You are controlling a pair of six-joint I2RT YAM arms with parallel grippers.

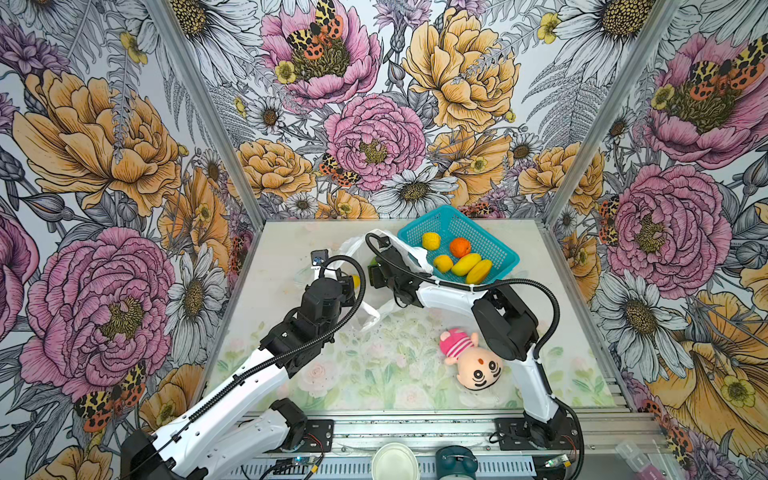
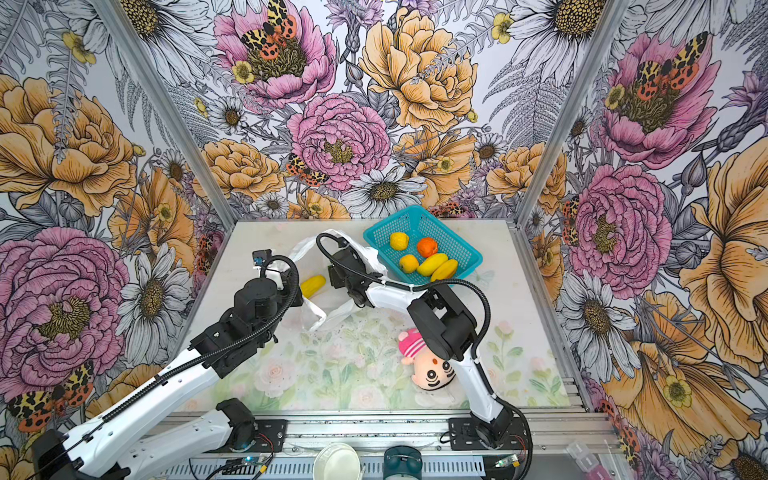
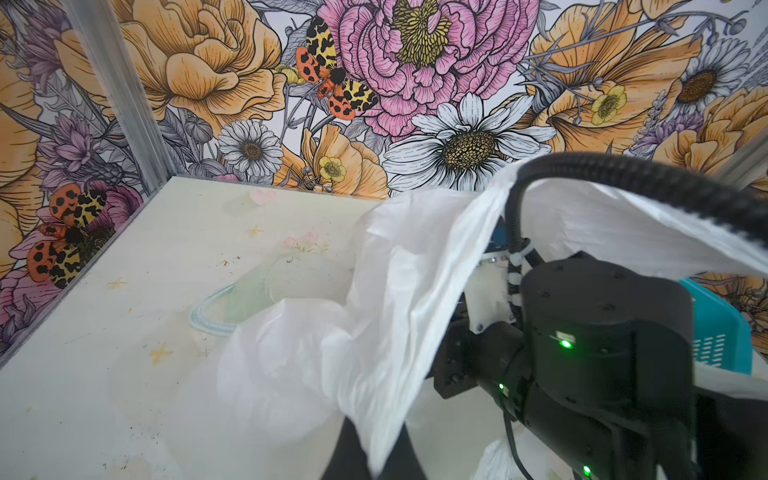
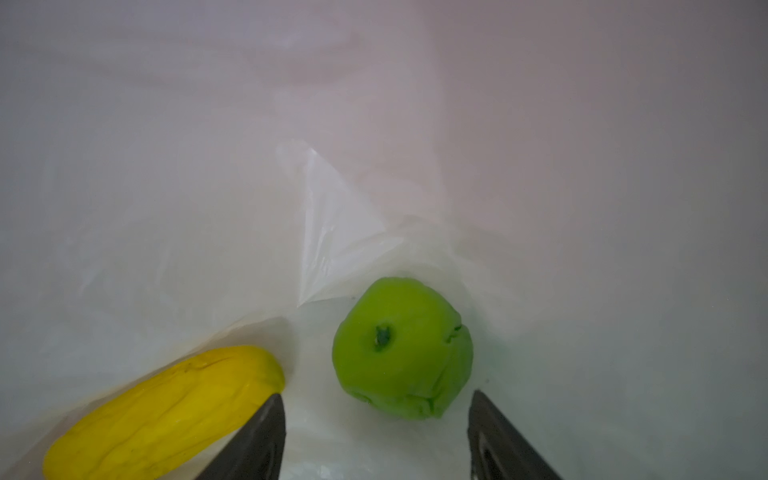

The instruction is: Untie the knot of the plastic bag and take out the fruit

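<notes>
The white plastic bag [image 1: 360, 246] lies open at mid-table, left of the teal basket. My left gripper [image 3: 376, 453] is shut on a strip of the bag's film and holds that edge up. My right gripper [image 4: 376, 436] is inside the bag, open, nothing between its fingers. A green fruit [image 4: 402, 349] lies just ahead of its fingertips. An elongated yellow fruit [image 4: 166, 409] lies beside one finger [image 4: 266, 436] and also shows as the yellow fruit [image 2: 312, 285] in a top view. No knot shows; loose handle loops [image 2: 318, 318] trail toward the front.
The teal basket [image 1: 486, 239] at the back right holds an orange fruit [image 1: 460, 247], two round yellow ones and two elongated yellow ones. A pink-hatted plush doll [image 1: 471, 357] lies under the right arm's elbow. A white cup [image 1: 394, 461] stands on the front rail.
</notes>
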